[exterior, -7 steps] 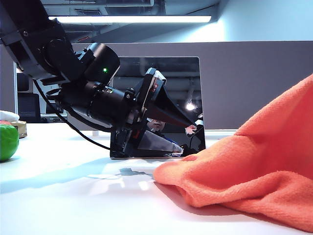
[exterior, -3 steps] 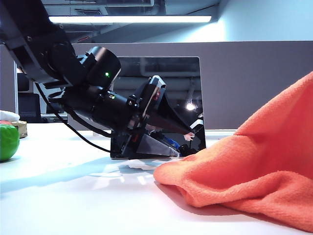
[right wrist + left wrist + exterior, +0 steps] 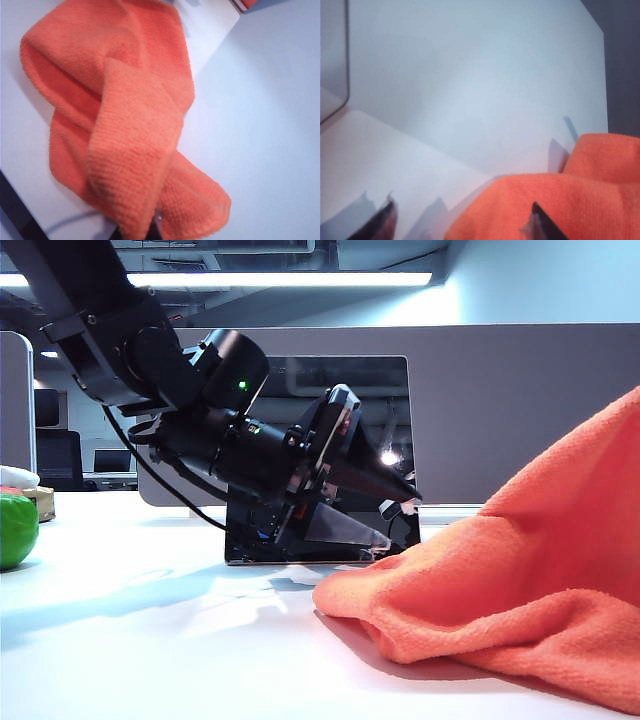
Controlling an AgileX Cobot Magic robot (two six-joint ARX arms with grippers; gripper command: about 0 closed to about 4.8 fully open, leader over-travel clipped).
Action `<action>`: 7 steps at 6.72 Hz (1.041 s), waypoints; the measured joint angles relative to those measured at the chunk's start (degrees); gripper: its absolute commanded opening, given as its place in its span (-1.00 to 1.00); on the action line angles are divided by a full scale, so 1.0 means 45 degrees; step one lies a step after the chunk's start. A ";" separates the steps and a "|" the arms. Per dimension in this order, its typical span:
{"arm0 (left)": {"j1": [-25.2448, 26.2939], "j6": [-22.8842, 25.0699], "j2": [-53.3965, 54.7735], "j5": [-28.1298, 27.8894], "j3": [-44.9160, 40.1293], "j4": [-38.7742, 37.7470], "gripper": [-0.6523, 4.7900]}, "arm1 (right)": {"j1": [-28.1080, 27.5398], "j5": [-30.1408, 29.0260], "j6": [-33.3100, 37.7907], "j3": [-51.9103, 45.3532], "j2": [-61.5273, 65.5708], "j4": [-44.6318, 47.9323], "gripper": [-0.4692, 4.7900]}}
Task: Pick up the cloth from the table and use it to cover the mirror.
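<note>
With the right end effector clamped on the bright orange fuzzy cloth heaped on the white surface, the left end effector, jaws wide and empty, risks nudging the upright dark mirror behind.

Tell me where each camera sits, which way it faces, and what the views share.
Exterior view: low at table height, facing the mirror; the left arm reaches in, left gripper open near the cloth.
Left wrist view: looks past the open left gripper at the cloth edge.
Right wrist view: looks down the lifted cloth; the right gripper, shut on it, barely shows.
All three share the cloth.
</note>
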 measured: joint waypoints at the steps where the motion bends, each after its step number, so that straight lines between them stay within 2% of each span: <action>1: -0.0058 0.0073 0.0034 -0.0019 0.0015 -0.0301 0.50 | 0.0000 0.0005 0.0000 0.0000 0.0000 -0.0005 -0.85; 2: -0.0058 0.0238 0.0068 -0.0044 0.0019 -0.0559 0.50 | 0.0000 0.0000 0.0000 0.0000 0.0000 0.0000 -0.85; 3: -0.0044 0.0981 0.0160 -0.0301 0.0015 -0.1671 0.50 | 0.0000 0.0000 0.0000 0.0000 0.0000 -0.0005 -0.85; 7: -0.0452 0.1112 0.0155 0.0321 0.0019 -0.1855 0.49 | 0.0000 0.0005 0.0000 0.0000 0.0000 -0.0005 -0.85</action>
